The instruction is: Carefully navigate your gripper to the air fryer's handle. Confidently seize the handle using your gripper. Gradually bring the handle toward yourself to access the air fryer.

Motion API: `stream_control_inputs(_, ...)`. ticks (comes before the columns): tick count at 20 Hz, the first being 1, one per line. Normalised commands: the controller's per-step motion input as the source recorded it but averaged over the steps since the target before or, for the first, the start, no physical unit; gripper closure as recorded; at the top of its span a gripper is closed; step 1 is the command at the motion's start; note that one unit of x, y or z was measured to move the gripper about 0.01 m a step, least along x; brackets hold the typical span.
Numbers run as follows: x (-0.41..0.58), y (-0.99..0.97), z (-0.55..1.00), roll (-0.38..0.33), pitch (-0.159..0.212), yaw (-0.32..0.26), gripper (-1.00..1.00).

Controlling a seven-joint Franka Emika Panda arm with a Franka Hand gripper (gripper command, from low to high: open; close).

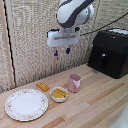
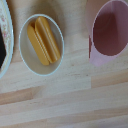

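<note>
The air fryer [image 1: 111, 52] is a large matte-black box on the wooden table at the exterior view's right. Its handle [image 1: 103, 60] is a short black vertical bar on the front drawer panel. My gripper [image 1: 62, 51] hangs high above the table, well to the left of the fryer and above the pink cup and small bowl. Its two blue-tipped fingers [image 1: 56, 52] stand apart and hold nothing. The air fryer and handle do not show in the wrist view.
A pink cup [image 1: 74, 82] [image 2: 108, 32] stands mid-table. Beside it a small white bowl [image 1: 59, 94] [image 2: 42, 45] holds yellow-orange pieces. A floral plate [image 1: 26, 104] lies at front left, an orange block [image 1: 43, 86] behind it. Woven screens stand behind.
</note>
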Motion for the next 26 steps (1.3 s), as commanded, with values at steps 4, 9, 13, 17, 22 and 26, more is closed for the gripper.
stream_control_inputs(4,0.079,0.03,-0.05,-0.065,-0.026,-0.352,-1.0)
stream_control_inputs(9,0.106,-0.07,-0.05,-0.052,-0.027,-0.375,-1.0)
stream_control_inputs(13,0.129,-0.07,-0.02,-0.089,-0.024,-0.37,-1.0)
stream_control_inputs(17,0.216,-0.04,0.0,-0.219,-0.003,-0.324,-1.0)
stream_control_inputs(22,0.217,-0.07,0.0,-0.316,0.0,-0.262,-1.0)
stream_control_inputs(26,0.133,-0.11,-0.06,-0.372,0.001,-0.204,-1.0)
